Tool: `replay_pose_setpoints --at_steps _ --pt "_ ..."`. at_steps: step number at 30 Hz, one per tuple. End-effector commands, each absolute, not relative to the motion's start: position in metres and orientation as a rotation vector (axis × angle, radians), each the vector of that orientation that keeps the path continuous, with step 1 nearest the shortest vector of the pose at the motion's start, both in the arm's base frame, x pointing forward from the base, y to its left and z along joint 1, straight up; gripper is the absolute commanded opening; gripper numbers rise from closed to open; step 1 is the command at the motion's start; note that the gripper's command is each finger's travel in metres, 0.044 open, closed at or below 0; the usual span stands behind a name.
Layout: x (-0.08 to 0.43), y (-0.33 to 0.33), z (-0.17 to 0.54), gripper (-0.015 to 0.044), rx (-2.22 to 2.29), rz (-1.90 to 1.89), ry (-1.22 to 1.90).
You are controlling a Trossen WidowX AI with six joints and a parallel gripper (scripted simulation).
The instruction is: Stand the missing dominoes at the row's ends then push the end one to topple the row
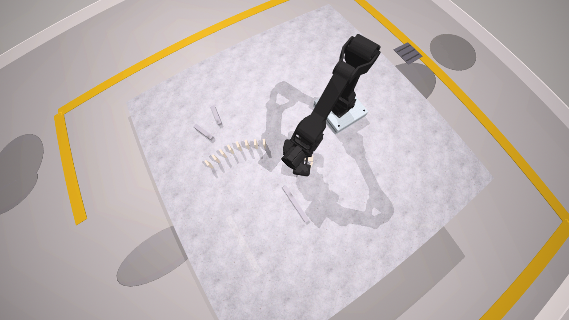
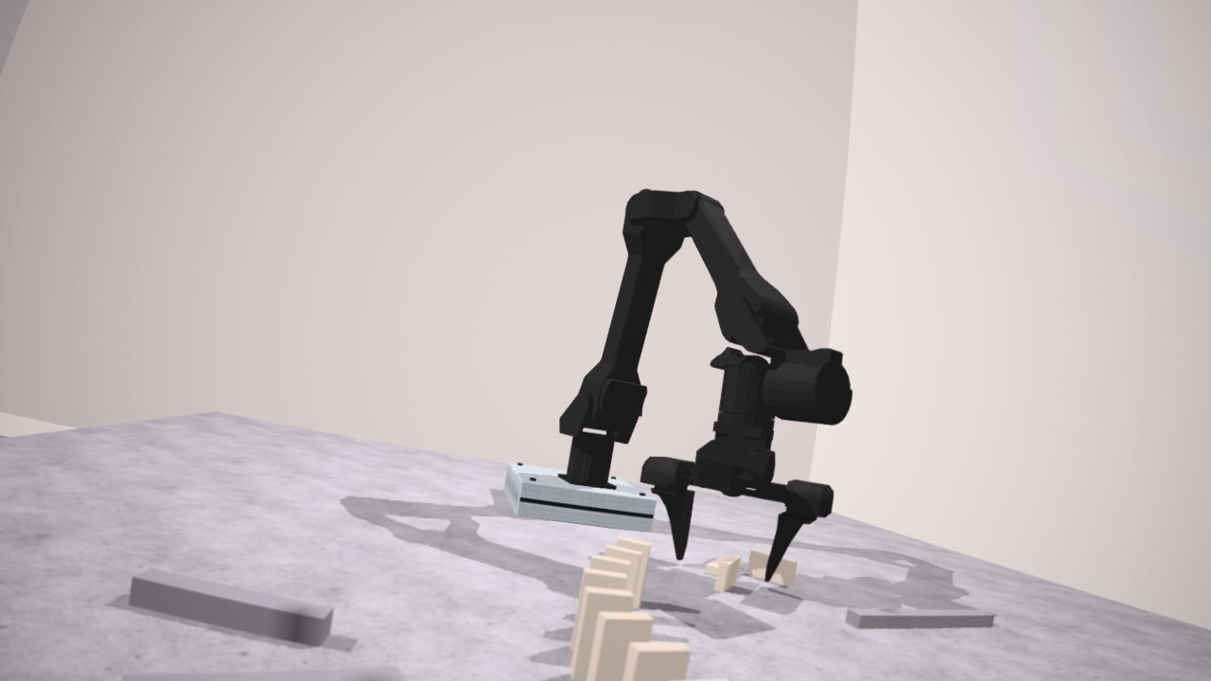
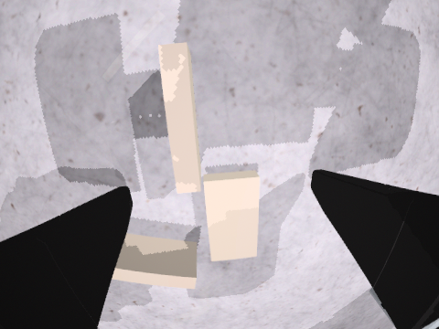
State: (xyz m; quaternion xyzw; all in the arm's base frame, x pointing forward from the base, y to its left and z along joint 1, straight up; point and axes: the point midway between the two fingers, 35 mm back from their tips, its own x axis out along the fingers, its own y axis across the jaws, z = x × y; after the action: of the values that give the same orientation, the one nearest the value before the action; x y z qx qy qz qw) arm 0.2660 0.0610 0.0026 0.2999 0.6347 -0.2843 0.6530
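Several cream dominoes (image 1: 263, 141) (image 2: 622, 648) stand in a curved row. Three loose dominoes lie beyond the row's end nearer the robot base. One lies flat (image 3: 234, 224) (image 1: 310, 159). One rests on its long edge (image 3: 180, 119) (image 2: 727, 575), its end close to the flat one's corner. The third, also on its long edge (image 3: 160, 261) (image 2: 785, 571), lies crosswise, partly hidden by a finger in the wrist view. My gripper (image 2: 724, 567) (image 3: 225, 188) is open and empty, pointing down with its tips low around the flat domino. Whether the tips touch the table cannot be told.
Two grey bars (image 1: 216, 114) (image 1: 203, 132) lie on the far side of the row. A third, longer grey bar (image 1: 295, 205) (image 2: 919, 619) lies near the gripper. The pale robot base (image 1: 350, 120) (image 2: 584, 508) sits behind the loose dominoes.
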Motion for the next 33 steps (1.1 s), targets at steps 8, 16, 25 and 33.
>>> replay_pose_setpoints --at_steps 8,16,25,33 --pt "0.263 0.06 -0.003 0.0335 0.67 -0.652 1.449" --pt "0.263 0.06 -0.003 0.0125 0.67 -0.652 1.449" --pt "0.263 0.06 -0.003 0.0107 0.67 -0.652 1.449" --pt "0.271 0.059 0.053 0.0107 0.653 -0.634 1.455"
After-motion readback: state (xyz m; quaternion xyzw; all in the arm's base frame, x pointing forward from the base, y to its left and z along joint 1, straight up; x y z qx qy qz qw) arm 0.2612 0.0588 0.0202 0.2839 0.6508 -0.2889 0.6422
